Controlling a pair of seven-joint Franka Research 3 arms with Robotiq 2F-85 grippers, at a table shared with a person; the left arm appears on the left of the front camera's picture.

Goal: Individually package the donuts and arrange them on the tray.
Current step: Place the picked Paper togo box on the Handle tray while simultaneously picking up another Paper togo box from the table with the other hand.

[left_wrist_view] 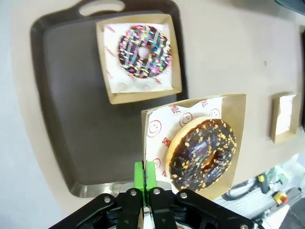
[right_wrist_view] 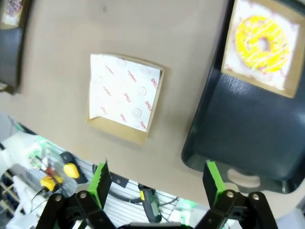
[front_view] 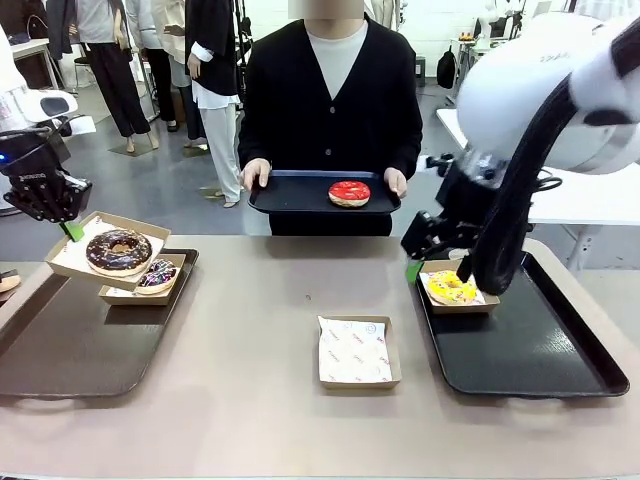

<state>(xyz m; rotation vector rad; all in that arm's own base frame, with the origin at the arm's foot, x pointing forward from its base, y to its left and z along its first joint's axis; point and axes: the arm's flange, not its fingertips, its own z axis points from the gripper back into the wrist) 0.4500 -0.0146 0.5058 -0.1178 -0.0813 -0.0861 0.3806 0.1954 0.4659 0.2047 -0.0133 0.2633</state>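
My left gripper (front_view: pixel 68 228) (left_wrist_view: pixel 145 183) is shut on the edge of a cardboard box (left_wrist_view: pixel 233 107) and holds it tilted above the left tray (front_view: pixel 70 345). In that box lies a dark chocolate donut (front_view: pixel 119 250) (left_wrist_view: pixel 202 153). Below it, a sprinkled chocolate donut (front_view: pixel 157 275) (left_wrist_view: pixel 144 51) sits in its own box on the same tray. The yellow-iced donut (front_view: pixel 451 288) (right_wrist_view: pixel 262 43) rests boxed at the far-left corner of the right tray (front_view: pixel 530 350) (right_wrist_view: pixel 238 124). My right gripper (front_view: pixel 422 262) (right_wrist_view: pixel 157 183) hangs open above that corner, holding nothing. The red-glazed donut (front_view: pixel 349 193) lies unboxed on a tray (front_view: pixel 285 195) that the person holds.
An empty cardboard box with a paper liner (front_view: pixel 358 350) (right_wrist_view: pixel 125 98) stands mid-table, near the front edge. The person stands at the far side, both hands on their tray. My right arm (front_view: pixel 530 150) crosses over the right tray's far end.
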